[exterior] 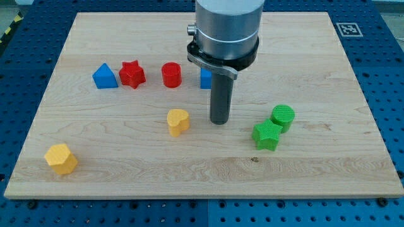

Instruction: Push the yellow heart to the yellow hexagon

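The yellow heart (178,121) lies near the board's middle, a little below centre. The yellow hexagon (61,158) lies near the view's bottom left corner of the board, far from the heart. My tip (219,121) rests on the board just to the right of the yellow heart, with a small gap between them. The arm's grey body comes down from the view's top.
A blue triangle (105,76), a red star (132,74) and a red cylinder (171,74) stand in a row at the upper left. A blue block (205,78) is partly hidden behind the arm. A green star (267,135) and a green cylinder (283,116) touch at the right.
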Controlling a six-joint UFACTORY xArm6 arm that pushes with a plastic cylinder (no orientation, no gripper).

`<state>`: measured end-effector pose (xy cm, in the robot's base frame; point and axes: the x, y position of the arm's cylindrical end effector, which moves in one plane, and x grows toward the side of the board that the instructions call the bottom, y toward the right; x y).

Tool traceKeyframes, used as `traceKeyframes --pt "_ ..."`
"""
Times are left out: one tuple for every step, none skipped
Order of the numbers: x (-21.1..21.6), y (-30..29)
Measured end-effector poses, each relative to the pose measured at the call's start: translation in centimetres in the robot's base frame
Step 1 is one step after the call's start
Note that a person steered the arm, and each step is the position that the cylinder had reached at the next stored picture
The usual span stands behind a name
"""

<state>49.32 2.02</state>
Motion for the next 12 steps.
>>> traceKeyframes --pt "0.0 -3.9" --pt "0.0 -8.1" --pt "0.2 -9.2" --pt "1.0 -10.0" --pt "1.8 -11.0" --pt "2.6 -12.1" --pt "3.1 -12.1" --pt "4.6 -12.1" --pt "6.7 -13.1" --pt "7.7 -13.1" --pt "7.8 -12.9" --pt "8.7 -11.7"
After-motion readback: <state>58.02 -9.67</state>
